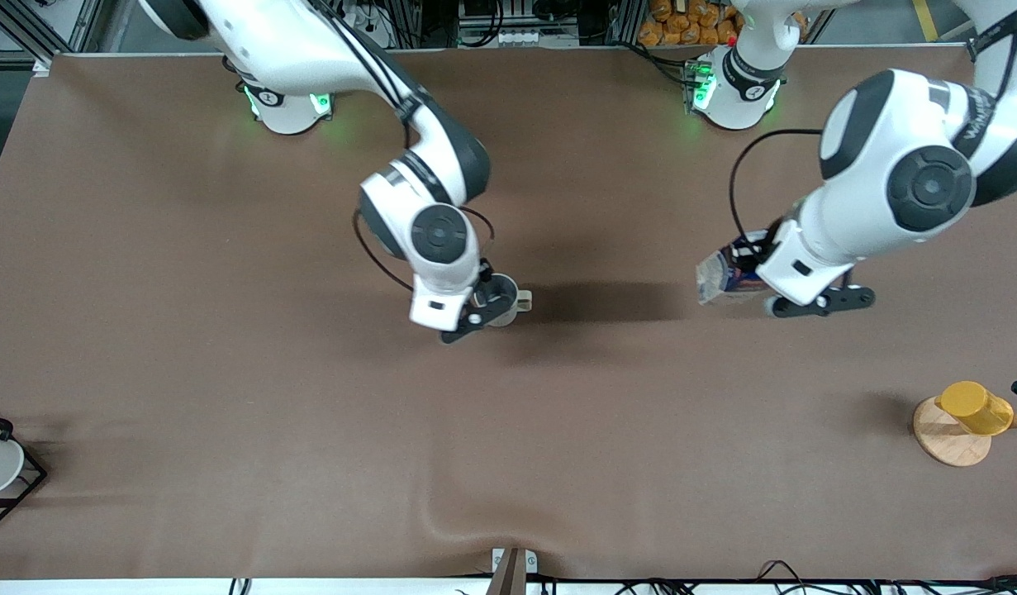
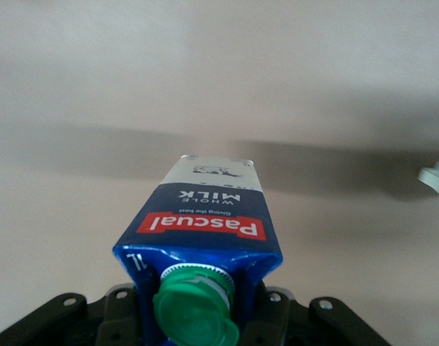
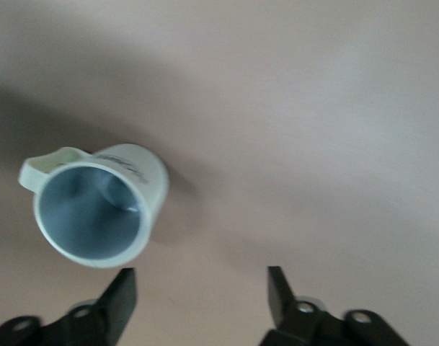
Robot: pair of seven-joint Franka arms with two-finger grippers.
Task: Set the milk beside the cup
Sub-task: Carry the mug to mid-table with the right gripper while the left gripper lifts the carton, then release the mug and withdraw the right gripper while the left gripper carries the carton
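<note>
The milk (image 1: 723, 277), a dark blue carton with a red label and green cap, is tilted in my left gripper (image 1: 756, 268), over the table toward the left arm's end. In the left wrist view my left gripper (image 2: 197, 306) is shut on the milk (image 2: 205, 216) just below its cap. The cup (image 1: 518, 297), a cream-white mug with a grey inside, stands upright mid-table. My right gripper (image 1: 485, 302) hovers just beside it. In the right wrist view my right gripper (image 3: 201, 292) is open and empty, with the cup (image 3: 96, 209) off to one side of its fingers (image 3: 122, 295).
A yellow cup (image 1: 975, 406) lies on a round wooden stand (image 1: 946, 442) near the left arm's end. A white cup sits in a black wire rack (image 1: 16, 487) at the right arm's end. The brown cloth has a wrinkle (image 1: 442, 516) near the front edge.
</note>
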